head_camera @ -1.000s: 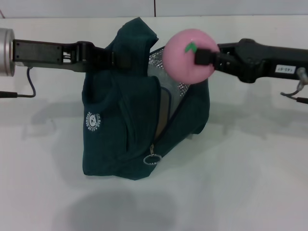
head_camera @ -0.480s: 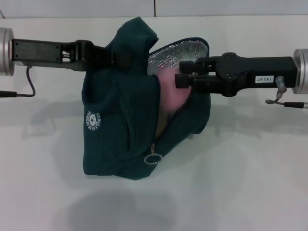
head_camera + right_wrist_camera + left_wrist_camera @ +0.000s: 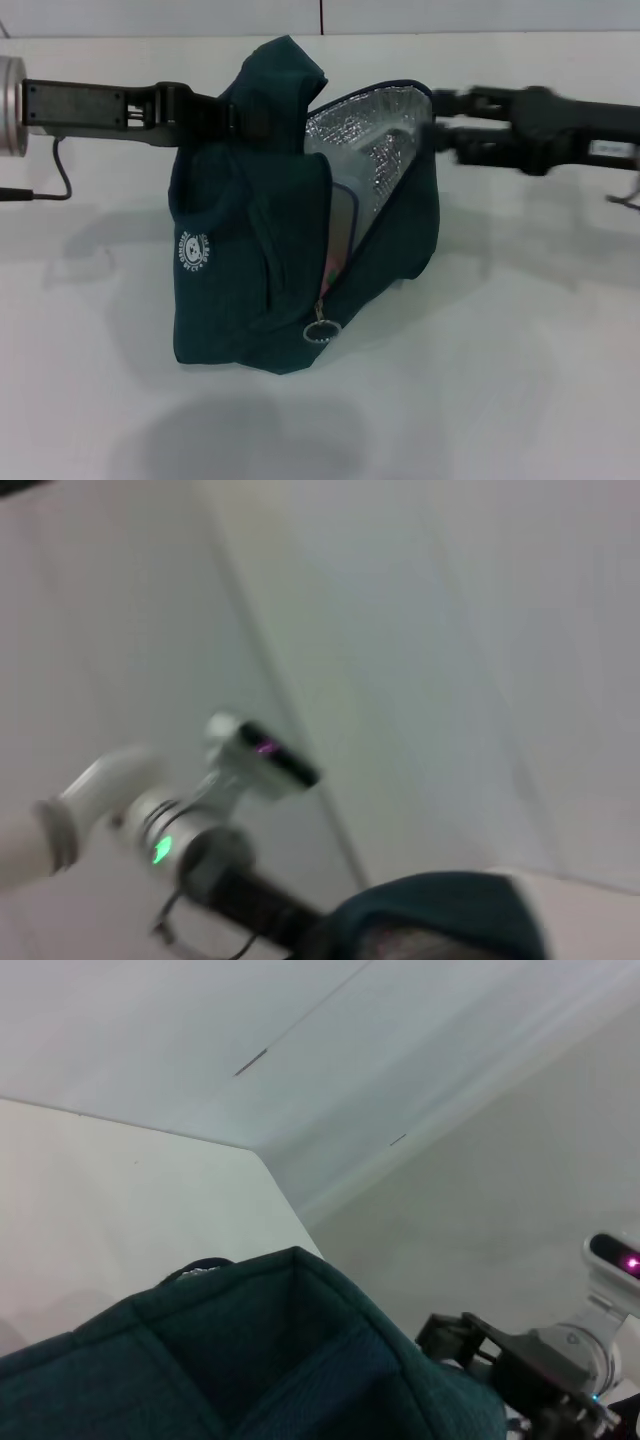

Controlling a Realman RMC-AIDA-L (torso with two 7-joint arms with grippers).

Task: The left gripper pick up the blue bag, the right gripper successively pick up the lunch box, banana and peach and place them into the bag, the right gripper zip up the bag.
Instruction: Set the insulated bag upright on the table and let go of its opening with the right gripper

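The blue bag hangs upright at the centre of the head view, its mouth open and the silver foil lining showing. My left gripper comes in from the left and is shut on the bag's top fabric. My right gripper is just outside the bag's right rim, blurred, open and holding nothing. Of the peach only a faint pink edge shows deep in the opening. The lunch box shows in the opening; the banana is hidden inside the bag. The ring-pull zipper hangs at the low end of the opening.
The white table spreads all around the bag, with a wall behind it. A cable loops under the left arm. The left wrist view shows teal bag fabric with the right arm's claw beyond it.
The right gripper lowered the peach into the bag, let go of it and drew back to the right, out of the opening. The left gripper and bag stayed put.
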